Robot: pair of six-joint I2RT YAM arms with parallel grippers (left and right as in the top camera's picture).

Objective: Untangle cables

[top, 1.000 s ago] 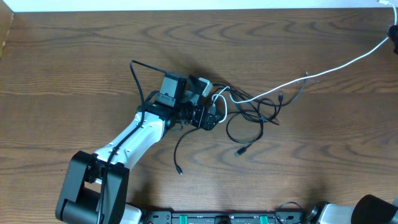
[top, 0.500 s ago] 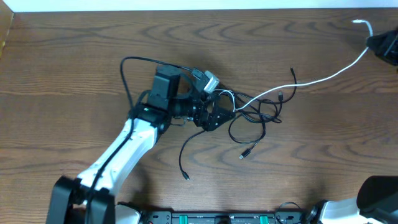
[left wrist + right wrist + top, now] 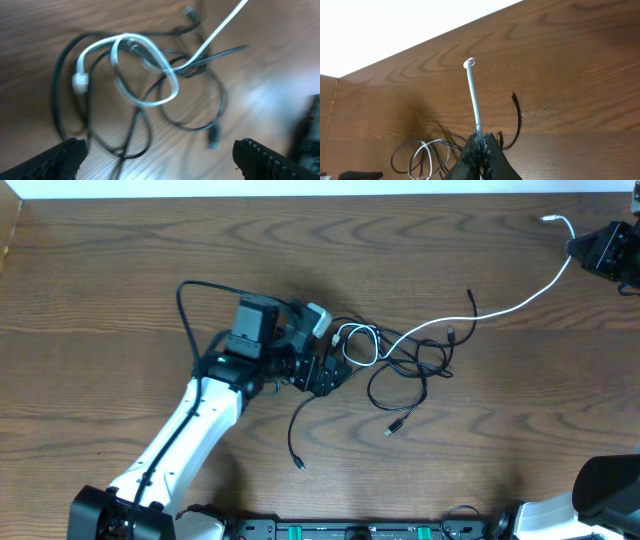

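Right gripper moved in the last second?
Yes. Overhead, the right gripper, shut on the white cable, has come leftward, in from the right edge of the table.

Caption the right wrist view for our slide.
Right gripper, jaws shut on the white cable; black cables tangled beyond.

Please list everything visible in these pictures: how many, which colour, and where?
thin white cable: one, white, looped in the tangle mid-table, running to the far right corner
thin black cables: several, exact count unclear, black, tangled with the white loop mid-table
brown wooden table: one, brown, under everything
left arm: one, white and black, reaching from the near edge to the tangle
left gripper: one, black, open above the tangle, holding nothing
right gripper: one, black, shut on the white cable near its plug end, far right
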